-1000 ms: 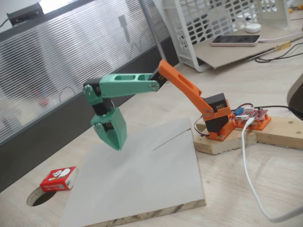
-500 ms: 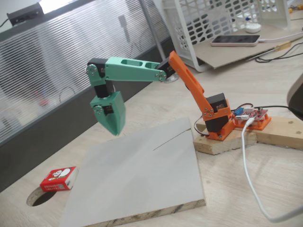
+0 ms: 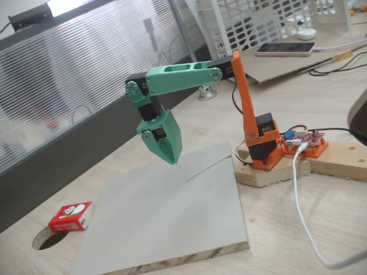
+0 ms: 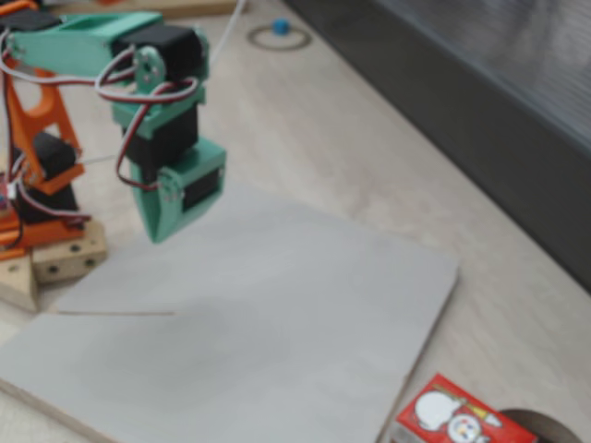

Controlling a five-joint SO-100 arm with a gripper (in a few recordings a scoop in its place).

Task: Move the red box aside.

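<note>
1. Above the grey board (image 3: pixel 166 212), the green gripper (image 3: pixel 171 157) hangs in the air, its fingers together and pointing down.
2. The red box (image 3: pixel 70 216) lies on the tabletop (image 3: pixel 275 229) by a round hole (image 3: pixel 49 240), just off the board's edge and well apart from the gripper.

Table (image 3: pixel 338 229) with board (image 3: pixel 166 217), red box (image 3: pixel 70 216)

Light wood desk (image 3: pixel 344 229) w/ round cable hole (image 3: pixel 49 239) at front-left corner. Ribbed translucent partition (image 3: pixel 74 74) on dark base along far edge. White lattice basket (image 3: pixel 258 28) at back right. Daylight, soft.
</note>
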